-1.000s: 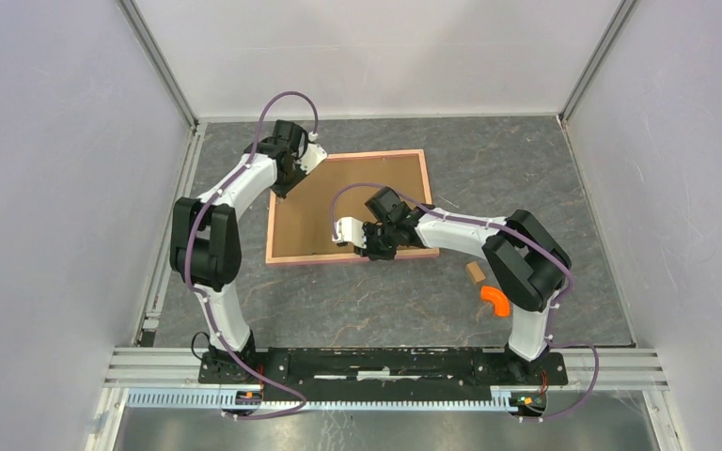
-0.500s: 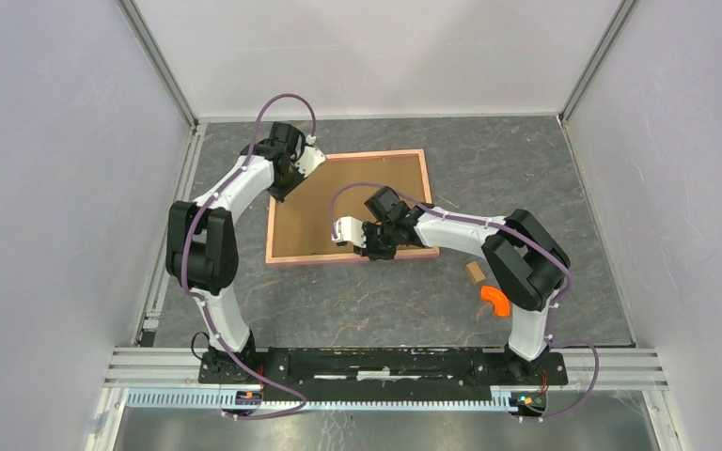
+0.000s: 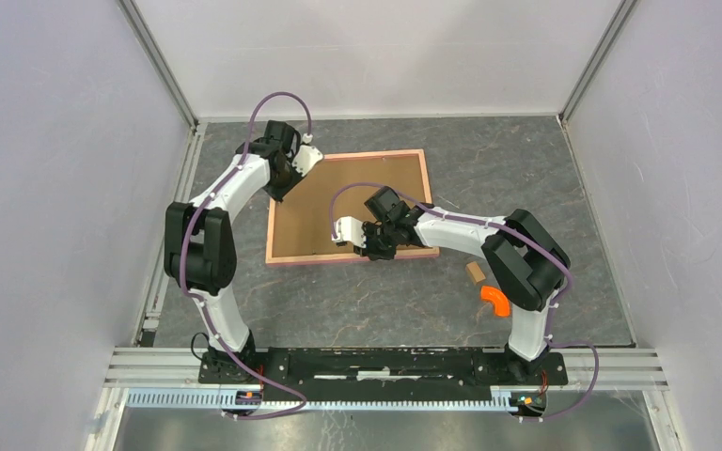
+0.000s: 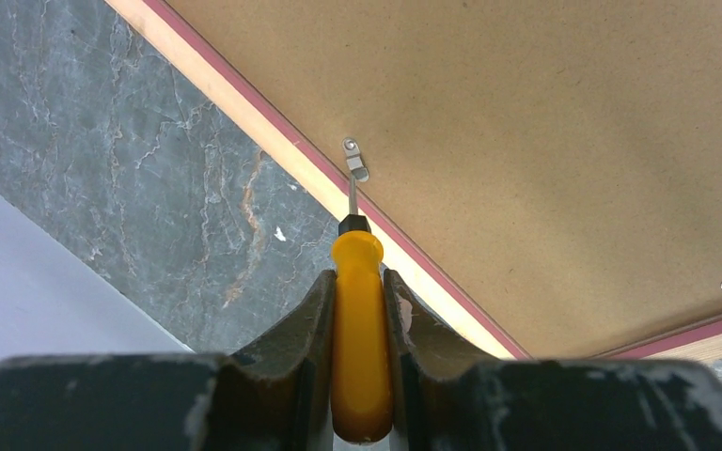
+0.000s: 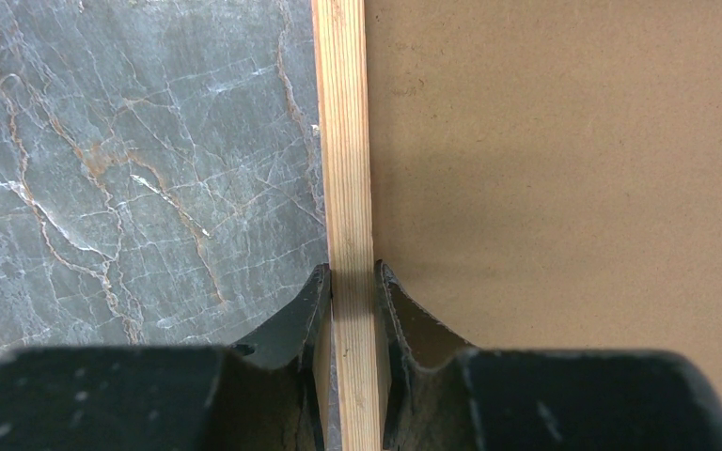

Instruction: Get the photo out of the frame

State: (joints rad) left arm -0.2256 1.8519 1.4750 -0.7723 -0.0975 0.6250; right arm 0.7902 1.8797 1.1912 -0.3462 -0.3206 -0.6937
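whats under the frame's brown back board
Nothing visible: the frame lies back up on the table, clips in place. Any photo beneath is covered.

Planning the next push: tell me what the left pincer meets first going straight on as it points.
Probably the metal clip on the frame's back: the screwdriver in the left pincer points its tip at it.

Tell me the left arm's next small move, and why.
Probably lever the clip sideways off the backing with the screwdriver. The left gripper holds its tip at that clip, at the backing's edge, and the right gripper clamps the frame rim.
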